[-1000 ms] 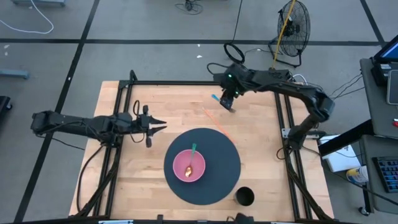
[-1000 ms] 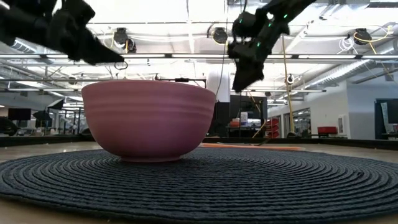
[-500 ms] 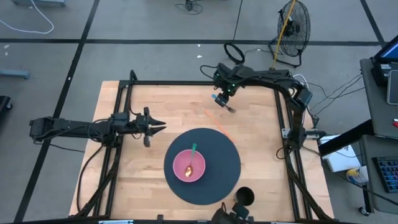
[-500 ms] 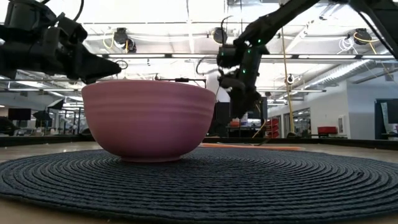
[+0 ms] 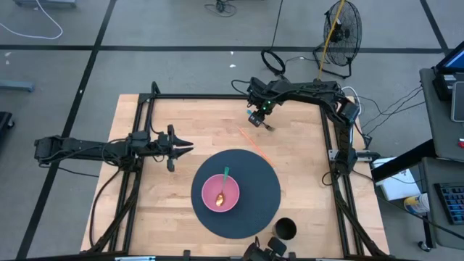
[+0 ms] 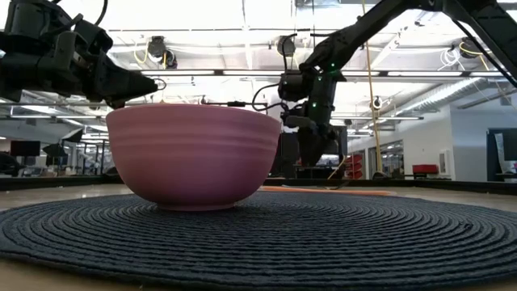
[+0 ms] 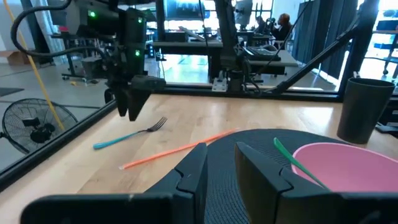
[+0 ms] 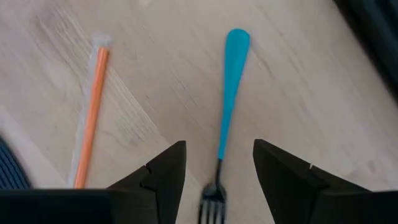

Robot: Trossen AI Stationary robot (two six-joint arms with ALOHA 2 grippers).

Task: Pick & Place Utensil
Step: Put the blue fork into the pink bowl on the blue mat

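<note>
While hovering over the blue-handled fork (image 8: 227, 127), right pincer (image 8: 216, 171) is about half open, empty.

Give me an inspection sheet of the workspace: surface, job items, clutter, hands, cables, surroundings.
Surface: light wooden table with a round dark woven mat.
Job's things: blue-handled metal fork lying flat on the wood; pink bowl on the mat holding a green-handled spoon.
Clutter: orange straw beside the fork; black cup at the mat's edge.
Hands: right hand open, poised over the fork, not touching; left hand open, waiting over the table's left side.
Cables: loose cables off the table's right edge.
Surroundings: floor fan behind the table; person far off.
</note>
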